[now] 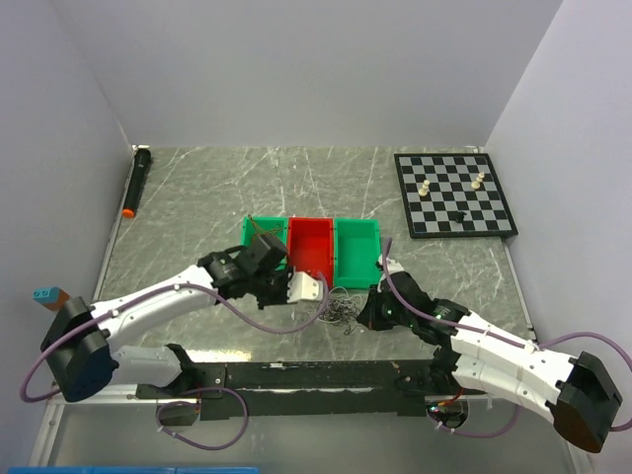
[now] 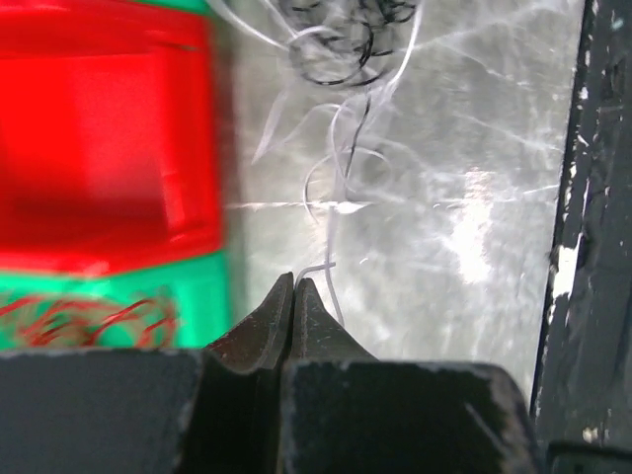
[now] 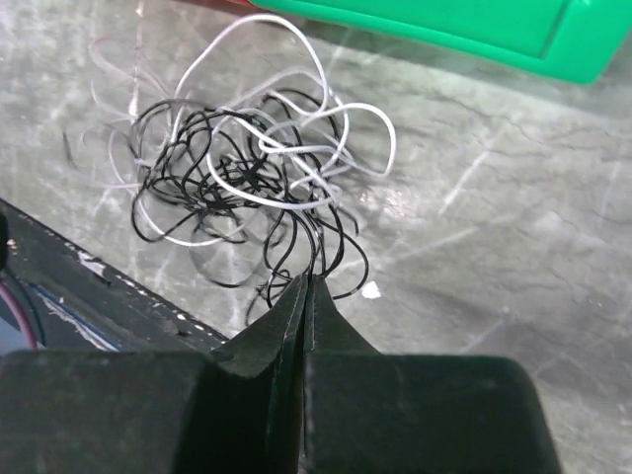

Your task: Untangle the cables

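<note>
Well, the cables [image 1: 341, 311] lie as a loose black-and-white tangle on the table [image 1: 197, 197], just in front of the red bin [image 1: 310, 247] and between the two claws. On one side the left claw [image 2: 294, 284] is pinched fully closed with a single white strand bending into its tips and stretching back to the tangle, while the right claw [image 3: 304, 286] is closed too, black loops from the tangle's edge running straight into its tips. Some red strands [image 2: 89, 318] sit apart in a green bin [image 2: 118, 284] next to the red one.
</note>
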Action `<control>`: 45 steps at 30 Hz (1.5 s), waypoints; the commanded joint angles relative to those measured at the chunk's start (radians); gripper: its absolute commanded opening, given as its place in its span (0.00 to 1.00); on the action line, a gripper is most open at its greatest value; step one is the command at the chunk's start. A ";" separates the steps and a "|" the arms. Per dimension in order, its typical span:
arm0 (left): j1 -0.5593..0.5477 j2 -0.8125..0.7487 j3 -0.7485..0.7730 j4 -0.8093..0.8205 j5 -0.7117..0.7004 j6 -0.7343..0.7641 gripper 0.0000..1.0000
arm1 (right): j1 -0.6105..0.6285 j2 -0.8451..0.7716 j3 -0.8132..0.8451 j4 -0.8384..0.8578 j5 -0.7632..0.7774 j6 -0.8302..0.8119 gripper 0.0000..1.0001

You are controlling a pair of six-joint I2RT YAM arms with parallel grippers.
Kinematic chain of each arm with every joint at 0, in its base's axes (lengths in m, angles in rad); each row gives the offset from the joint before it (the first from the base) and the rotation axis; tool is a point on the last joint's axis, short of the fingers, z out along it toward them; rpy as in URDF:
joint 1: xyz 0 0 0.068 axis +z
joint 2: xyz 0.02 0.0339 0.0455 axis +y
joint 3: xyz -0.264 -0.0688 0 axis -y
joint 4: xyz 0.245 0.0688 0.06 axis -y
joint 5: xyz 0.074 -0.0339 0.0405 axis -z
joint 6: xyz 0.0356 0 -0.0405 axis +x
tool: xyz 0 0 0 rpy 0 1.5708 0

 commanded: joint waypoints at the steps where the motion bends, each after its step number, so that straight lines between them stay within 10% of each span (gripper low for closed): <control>1: 0.038 -0.064 0.194 -0.207 -0.012 0.046 0.01 | 0.002 -0.006 0.015 -0.065 0.045 0.020 0.00; 15: 0.046 -0.088 0.971 -0.373 -0.153 -0.133 0.01 | 0.002 0.124 0.038 -0.088 0.121 0.092 0.00; 27: 0.045 -0.174 1.059 0.518 -0.704 -0.152 0.01 | 0.003 0.129 0.055 -0.197 0.217 0.184 0.00; 45: 0.045 -0.010 1.360 1.028 -0.679 0.154 0.02 | 0.019 0.223 0.068 -0.266 0.263 0.261 0.00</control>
